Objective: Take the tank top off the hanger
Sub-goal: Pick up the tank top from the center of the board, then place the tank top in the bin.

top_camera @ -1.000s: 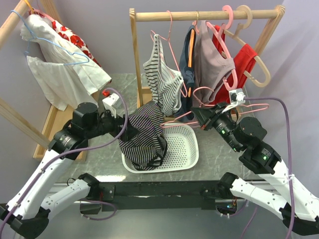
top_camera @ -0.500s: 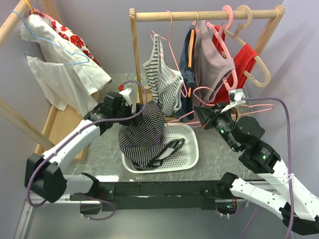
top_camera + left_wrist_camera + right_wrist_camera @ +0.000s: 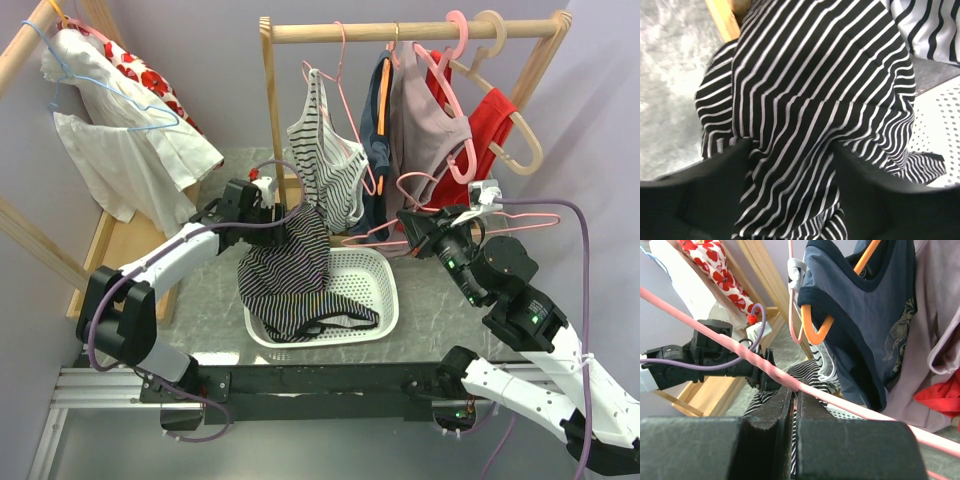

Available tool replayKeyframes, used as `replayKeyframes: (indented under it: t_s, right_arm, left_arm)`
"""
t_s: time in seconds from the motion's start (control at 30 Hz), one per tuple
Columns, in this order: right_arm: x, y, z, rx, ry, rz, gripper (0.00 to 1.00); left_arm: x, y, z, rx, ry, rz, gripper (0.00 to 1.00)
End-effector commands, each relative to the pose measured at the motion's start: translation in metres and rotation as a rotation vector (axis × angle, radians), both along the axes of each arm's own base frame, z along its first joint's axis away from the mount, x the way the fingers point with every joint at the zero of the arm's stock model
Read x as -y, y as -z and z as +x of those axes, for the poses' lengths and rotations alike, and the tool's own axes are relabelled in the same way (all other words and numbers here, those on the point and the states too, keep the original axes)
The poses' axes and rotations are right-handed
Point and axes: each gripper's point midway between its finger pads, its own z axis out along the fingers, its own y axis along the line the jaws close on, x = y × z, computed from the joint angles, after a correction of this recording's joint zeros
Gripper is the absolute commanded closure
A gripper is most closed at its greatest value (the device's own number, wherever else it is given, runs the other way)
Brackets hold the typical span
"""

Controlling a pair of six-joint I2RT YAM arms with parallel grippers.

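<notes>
Tank top: dark, thin pale stripes [image 3: 295, 275]; it is hanging bunched from its upper end beside the wooden rack's left upright, and its lower end and straps are lying in the basket.
Basket: white and perforated [image 3: 372, 285], sitting on the grey marbled bench [image 3: 430, 310] in front of the rack.
Left gripper: [image 3: 790, 150] is reaching out over the bench to the upper part of the tank top. The jaws are standing wide apart with striped cloth filling the gap between them. The black fingers [image 3: 710, 195] are showing on either side of the folds. No tight pinch is showing.
Right gripper: [image 3: 794, 405] is holding up to the right of the basket, with the jaws pressing fully together on the wire of the pink hanger.
Pink hanger: [image 3: 700, 326] is running slantwise across the right wrist view and passing through the closed jaws. From the top view its left end is pointing toward the tank top's upper edge; I cannot tell whether it is touching the cloth there.
Rack rail: a wooden bar [image 3: 400, 30] is carrying other clothes on hangers: a light striped top [image 3: 325, 160], a navy shirt [image 3: 865, 315] on an orange hanger [image 3: 817, 325], a mauve garment [image 3: 425, 120] and a red one [image 3: 490, 120].
Far left: a white garment with red flowers [image 3: 120, 140] is hanging on a second wooden rack, well apart from the basket.
</notes>
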Motion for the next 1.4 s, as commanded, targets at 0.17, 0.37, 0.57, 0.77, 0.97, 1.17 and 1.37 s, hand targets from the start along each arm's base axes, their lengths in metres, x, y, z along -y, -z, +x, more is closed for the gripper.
replayKeyframes:
  t_s: [0.17, 0.37, 0.57, 0.77, 0.97, 1.17, 1.37]
  right_arm:
    - [0.006, -0.022, 0.003, 0.052, 0.031, 0.033, 1.00]
    - [0.007, -0.024, 0.004, 0.055, 0.036, 0.039, 1.00]
    - [0.018, -0.023, 0.004, 0.058, 0.083, 0.054, 1.00]
    - [0.021, -0.026, 0.005, 0.068, 0.096, 0.055, 1.00]
    - [0.027, -0.028, 0.004, 0.076, 0.117, 0.068, 1.00]
    - [0.041, -0.029, 0.001, 0.085, 0.173, 0.099, 0.99]
    - [0.049, -0.034, -0.001, 0.101, 0.198, 0.115, 0.99]
  left_arm:
    - [0.011, -0.017, -0.004, 0.040, 0.105, -0.049, 0.99]
    - [0.016, -0.068, -0.019, 0.114, 0.188, -0.096, 0.99]
    - [-0.001, -0.168, -0.050, 0.300, 0.227, -0.110, 0.99]
    - [-0.010, -0.228, -0.080, 0.410, 0.251, -0.161, 0.99]
    - [0.018, -0.282, -0.137, 0.427, 0.527, -0.353, 0.99]
    - [0.032, -0.296, -0.187, 0.374, 0.764, -0.488, 0.99]
    - [0.046, -0.271, -0.184, 0.317, 0.776, -0.507, 0.99]
